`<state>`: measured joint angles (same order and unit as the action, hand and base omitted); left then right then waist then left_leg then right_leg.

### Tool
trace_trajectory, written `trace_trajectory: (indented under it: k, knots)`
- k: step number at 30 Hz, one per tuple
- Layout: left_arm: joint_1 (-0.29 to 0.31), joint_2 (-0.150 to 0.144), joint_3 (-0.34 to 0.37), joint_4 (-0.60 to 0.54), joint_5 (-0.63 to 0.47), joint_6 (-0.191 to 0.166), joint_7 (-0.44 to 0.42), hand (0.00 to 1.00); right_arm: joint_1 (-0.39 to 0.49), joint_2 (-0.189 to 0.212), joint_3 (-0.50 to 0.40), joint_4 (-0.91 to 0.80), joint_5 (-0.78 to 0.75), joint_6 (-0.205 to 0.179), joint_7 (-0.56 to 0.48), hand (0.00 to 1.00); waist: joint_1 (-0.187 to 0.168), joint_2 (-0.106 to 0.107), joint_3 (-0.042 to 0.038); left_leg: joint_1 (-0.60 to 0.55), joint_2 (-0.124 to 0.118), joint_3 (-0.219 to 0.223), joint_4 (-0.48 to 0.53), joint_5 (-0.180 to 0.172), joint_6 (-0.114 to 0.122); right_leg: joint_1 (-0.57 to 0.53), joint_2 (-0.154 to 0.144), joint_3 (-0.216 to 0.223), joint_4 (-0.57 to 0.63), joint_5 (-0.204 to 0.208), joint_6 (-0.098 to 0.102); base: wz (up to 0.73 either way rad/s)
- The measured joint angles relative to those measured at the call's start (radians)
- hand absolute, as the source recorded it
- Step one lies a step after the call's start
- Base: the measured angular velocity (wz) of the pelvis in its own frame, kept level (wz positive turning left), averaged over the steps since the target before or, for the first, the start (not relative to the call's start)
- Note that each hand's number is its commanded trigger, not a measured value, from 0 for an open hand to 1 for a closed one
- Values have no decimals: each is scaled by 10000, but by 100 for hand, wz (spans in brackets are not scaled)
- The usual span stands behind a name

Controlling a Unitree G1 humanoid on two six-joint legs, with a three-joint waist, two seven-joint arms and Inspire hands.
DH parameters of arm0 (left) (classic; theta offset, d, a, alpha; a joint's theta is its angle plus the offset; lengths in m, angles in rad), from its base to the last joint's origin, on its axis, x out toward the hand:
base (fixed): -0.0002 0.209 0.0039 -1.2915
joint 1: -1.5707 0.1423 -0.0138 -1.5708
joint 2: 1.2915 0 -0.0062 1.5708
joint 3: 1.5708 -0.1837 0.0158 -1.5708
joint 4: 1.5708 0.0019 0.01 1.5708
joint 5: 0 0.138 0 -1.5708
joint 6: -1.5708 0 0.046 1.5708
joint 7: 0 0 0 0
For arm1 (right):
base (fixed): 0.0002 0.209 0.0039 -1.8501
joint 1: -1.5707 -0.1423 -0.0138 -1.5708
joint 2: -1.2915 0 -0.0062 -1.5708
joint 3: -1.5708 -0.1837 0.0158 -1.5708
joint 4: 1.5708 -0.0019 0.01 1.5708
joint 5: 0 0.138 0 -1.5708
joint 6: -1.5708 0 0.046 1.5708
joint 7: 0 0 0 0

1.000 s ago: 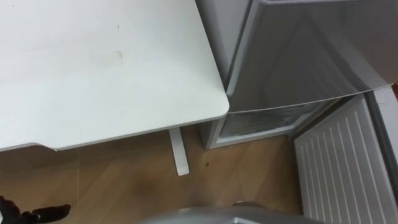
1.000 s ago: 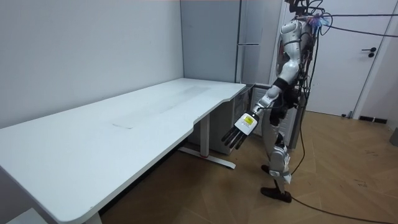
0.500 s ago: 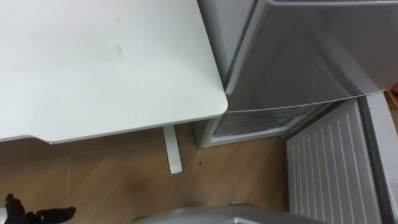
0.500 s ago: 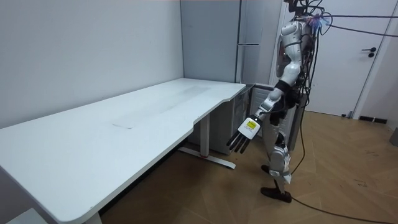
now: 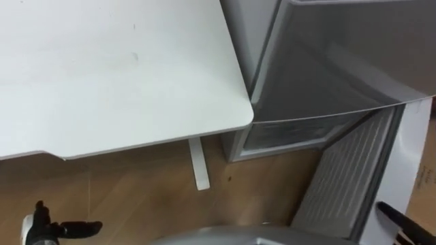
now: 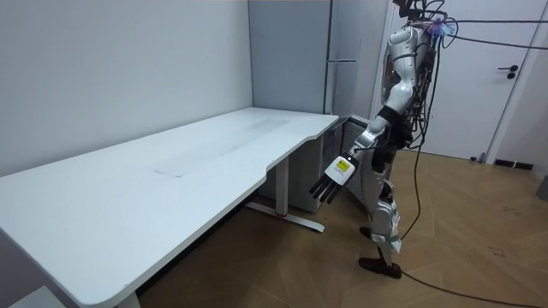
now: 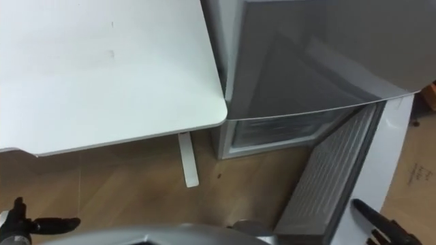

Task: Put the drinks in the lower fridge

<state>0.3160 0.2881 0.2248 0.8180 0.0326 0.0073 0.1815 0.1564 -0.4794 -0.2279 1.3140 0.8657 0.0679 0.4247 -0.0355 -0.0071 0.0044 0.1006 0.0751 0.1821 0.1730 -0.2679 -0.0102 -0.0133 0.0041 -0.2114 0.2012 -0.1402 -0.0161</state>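
Stands on the brown wood-patterned floor (image 6: 479,222) at the far end of the long white flat-topped desk (image 5: 102,82), close before the tall grey metal fridge (image 5: 327,61), at the right of the room view.

Looks down on the desk's rounded corner in the upper left of the eye views and on the fridge in the upper right, the two just beside each other. Shows the lower compartment (image 5: 293,133) of the fridge at centre right, below the grey upper front, uncovered and pale inside. Shows the lower door (image 5: 347,184), lined with white ribbed plastic, swung out toward the lower right of the frame, partway open.

Holds the left robot hand (image 5: 65,228) low in the lower left corner, over the floor and apart from the white desk leg (image 5: 199,163): wide, dark fingers straight, thumb raised, grasping nothing. In the room view, hangs that hand forward beside the desk's end, fingers pointing down at the floor.

Holds the right robot hand (image 5: 398,216) in the lower right corner, just beside the outer edge of the lower door: wide, fingers straight, grasping nothing. Cannot tell whether it touches the door.
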Motion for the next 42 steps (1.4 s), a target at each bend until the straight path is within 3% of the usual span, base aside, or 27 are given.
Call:
trace_trajectory:
  k: [7, 10, 14, 18, 21, 34, 42]
  knots:
    - [70, -64, -180, -26, -11, -29, -183, 0, 464, 1136, 1153, -1338, 57, -28, 1547, 0, 494, -51, -17, -43, 2, -45, 102, 28, -52, 50, -26, -114, -167, -8, -30, 3]
    - [72, -162, -918, -27, -18, -106, -166, 0, 609, 1668, 1972, -1946, -5, -120, 1931, 0, 630, -45, 0, -57, 9, -71, 103, 31, -57, 67, -39, -122, -203, -8, -30, 1]
    - [-2, -362, -1760, -27, -35, -253, -166, 0, 829, 2062, 3078, -2762, 3, -129, 2858, 0, 707, 33, -9, -86, -5, -248, 106, 32, -56, 179, -60, -282, -307, -4, -20, 13]
    - [-8, -514, -1914, -26, -431, -334, -173, 0, 768, 2209, 3293, -3147, -37, -107, 3374, 0, 746, 209, -6, -101, -2, -362, 109, 33, -56, 203, -70, -357, -300, -4, -20, 7]
    - [44, -538, -1902, -34, -429, -346, -172, 0, 687, 2209, 3286, -3146, -63, -107, 3545, 0, 710, 221, -29, -84, -8, -464, 107, 49, -66, 260, -84, -401, -308, -16, -13, 9]
    - [347, -677, -1906, -30, -1239, -355, 333, 0, 751, 2204, 3502, -3048, -189, -18, 3635, 0, 962, -161, 3, 149, -33, -498, 89, 66, -78, 513, -69, -399, -342, -31, -19, 1]
    - [243, -707, -1873, 100, -1574, -356, 536, 0, 515, 2204, 3625, -2658, -1587, -130, 3191, 0, 965, -284, 22, 147, -46, -507, 87, 73, -86, 519, -66, -409, -344, -30, -21, 0]
